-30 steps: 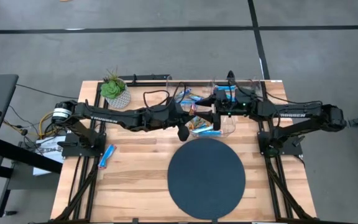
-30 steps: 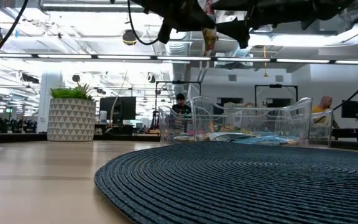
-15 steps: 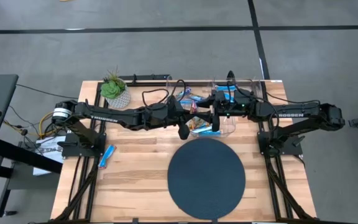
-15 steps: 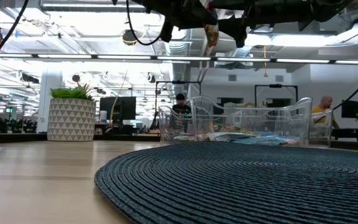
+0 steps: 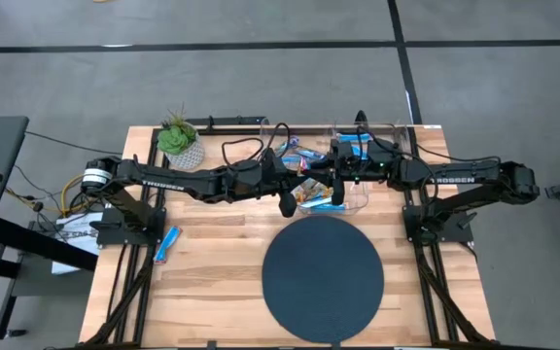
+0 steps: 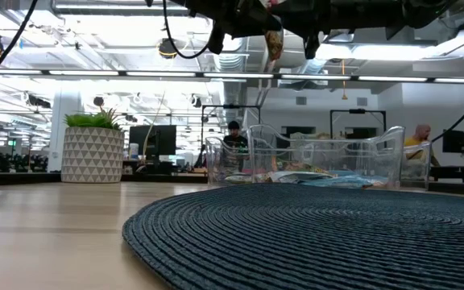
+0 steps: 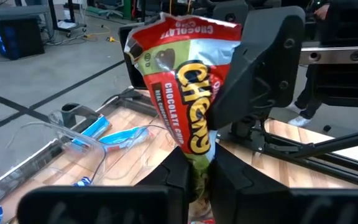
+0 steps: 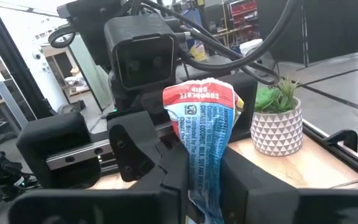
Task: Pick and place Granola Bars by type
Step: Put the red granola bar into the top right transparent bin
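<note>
Ok, high view: I've got both arms meeting mid-air over the clear bins [image 5: 353, 199] at the back of the surface [image 5: 212, 282]. Left tool [image 5: 302, 179] and right tool [image 5: 321, 177] are nose to nose with one bar [image 5: 310, 185] between them. More bars [image 5: 314, 202], mostly light blue, lie in the bins; one blue bar [image 5: 167, 243] lies alone by the left arm's base.

Low view: bar [image 6: 274, 42] hangs from the tools above the bins [image 6: 321, 157], well clear of the dark round mat [image 6: 312, 234].

Left wrist: left tool [image 7: 196, 180] pinched on the bar's [image 7: 188, 93] lower end. Red and green wrapper, yellow lettering.

Right wrist: right tool [image 8: 205, 177] clamped on the same bar [image 8: 204, 137], light blue panel side showing, red top edge.
</note>
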Motion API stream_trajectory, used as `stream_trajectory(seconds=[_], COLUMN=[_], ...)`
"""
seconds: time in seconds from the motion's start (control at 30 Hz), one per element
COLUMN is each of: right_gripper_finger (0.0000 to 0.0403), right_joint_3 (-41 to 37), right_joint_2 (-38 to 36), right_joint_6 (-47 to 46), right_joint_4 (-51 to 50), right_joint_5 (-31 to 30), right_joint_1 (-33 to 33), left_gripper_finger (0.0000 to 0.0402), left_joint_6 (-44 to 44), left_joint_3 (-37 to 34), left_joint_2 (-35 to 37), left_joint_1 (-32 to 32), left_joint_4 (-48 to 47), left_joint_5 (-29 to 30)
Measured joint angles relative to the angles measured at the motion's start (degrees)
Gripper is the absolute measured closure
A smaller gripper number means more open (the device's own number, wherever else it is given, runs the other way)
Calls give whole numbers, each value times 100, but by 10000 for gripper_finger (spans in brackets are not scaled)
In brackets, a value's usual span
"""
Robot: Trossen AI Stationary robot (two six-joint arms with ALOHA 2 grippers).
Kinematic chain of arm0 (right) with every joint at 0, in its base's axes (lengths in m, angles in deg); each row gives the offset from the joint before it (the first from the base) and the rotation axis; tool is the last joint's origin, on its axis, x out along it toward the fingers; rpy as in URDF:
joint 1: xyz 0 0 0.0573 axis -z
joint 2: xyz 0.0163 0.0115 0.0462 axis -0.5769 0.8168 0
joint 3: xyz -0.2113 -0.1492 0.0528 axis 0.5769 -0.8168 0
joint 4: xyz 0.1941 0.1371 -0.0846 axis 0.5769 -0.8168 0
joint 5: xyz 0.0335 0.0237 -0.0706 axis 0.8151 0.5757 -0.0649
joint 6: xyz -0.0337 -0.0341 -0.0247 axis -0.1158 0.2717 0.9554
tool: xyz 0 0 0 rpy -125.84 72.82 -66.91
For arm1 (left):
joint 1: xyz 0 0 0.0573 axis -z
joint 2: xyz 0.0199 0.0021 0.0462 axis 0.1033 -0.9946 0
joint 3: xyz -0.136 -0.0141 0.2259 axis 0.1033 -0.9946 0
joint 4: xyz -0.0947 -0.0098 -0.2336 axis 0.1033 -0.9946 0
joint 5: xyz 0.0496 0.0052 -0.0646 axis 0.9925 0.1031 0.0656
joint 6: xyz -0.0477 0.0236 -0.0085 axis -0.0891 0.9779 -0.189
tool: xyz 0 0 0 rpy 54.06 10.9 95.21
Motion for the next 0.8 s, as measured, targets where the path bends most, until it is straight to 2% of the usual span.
stream_trajectory(seconds=[0.2, 0.57, 0.67, 0.8], right_gripper_finger=[371, 376, 378, 377], right_joint_3=[-4, -4, -4, -4], right_joint_2=[0, -2, -2, -2], right_joint_6=[7, 199, 383, 563], right_joint_4=[2, -295, -661, -1218], right_joint_5=[9, -87, -508, -1234], right_joint_1=[0, 209, 369, 687], left_gripper_finger=[346, 196, 173, 164], left_joint_6=[0, 197, 321, 354], left_joint_3=[2, 2, 2, 2], left_joint_2=[0, -2, -2, -2], left_joint_1=[-56, -145, -144, -143], left_joint_4=[-69, -615, -780, -1242], left_joint_5=[-199, -228, -19, 175])
